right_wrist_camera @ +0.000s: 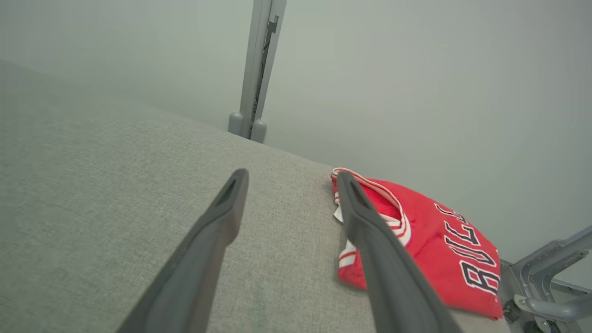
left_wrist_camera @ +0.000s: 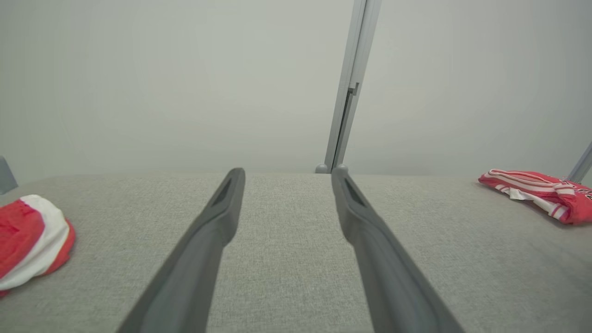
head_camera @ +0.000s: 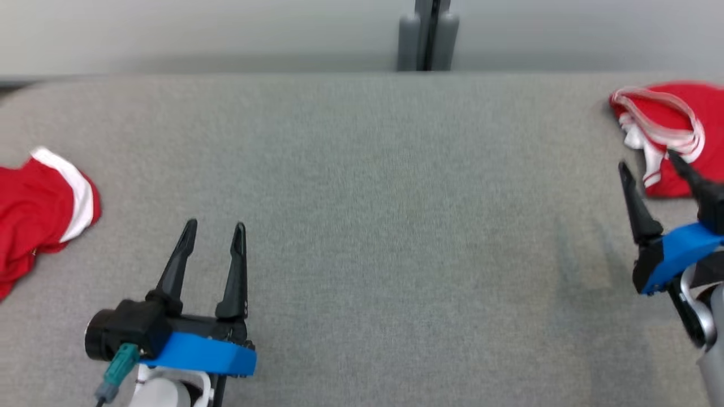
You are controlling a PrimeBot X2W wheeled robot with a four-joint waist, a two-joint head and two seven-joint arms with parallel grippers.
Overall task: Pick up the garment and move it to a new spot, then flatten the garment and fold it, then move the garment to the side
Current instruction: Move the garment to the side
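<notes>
A red jersey (head_camera: 679, 121) with white-striped trim and black lettering lies folded at the far right of the grey table (head_camera: 396, 198); it also shows in the right wrist view (right_wrist_camera: 439, 240) and the left wrist view (left_wrist_camera: 536, 187). My right gripper (head_camera: 647, 159) is open just in front of it, its right finger (right_wrist_camera: 370, 231) passing over the jersey's near-left edge, nothing held. A second red garment with a white band (head_camera: 39, 209) lies bunched at the far left (left_wrist_camera: 27, 240). My left gripper (head_camera: 216, 225) is open above bare cloth (left_wrist_camera: 288, 171), to the right of that garment.
A grey post (head_camera: 428, 34) stands behind the table's far edge, against a pale wall. A metal frame (right_wrist_camera: 545, 286) shows beyond the table's right end. The wide middle of the table lies between the two garments.
</notes>
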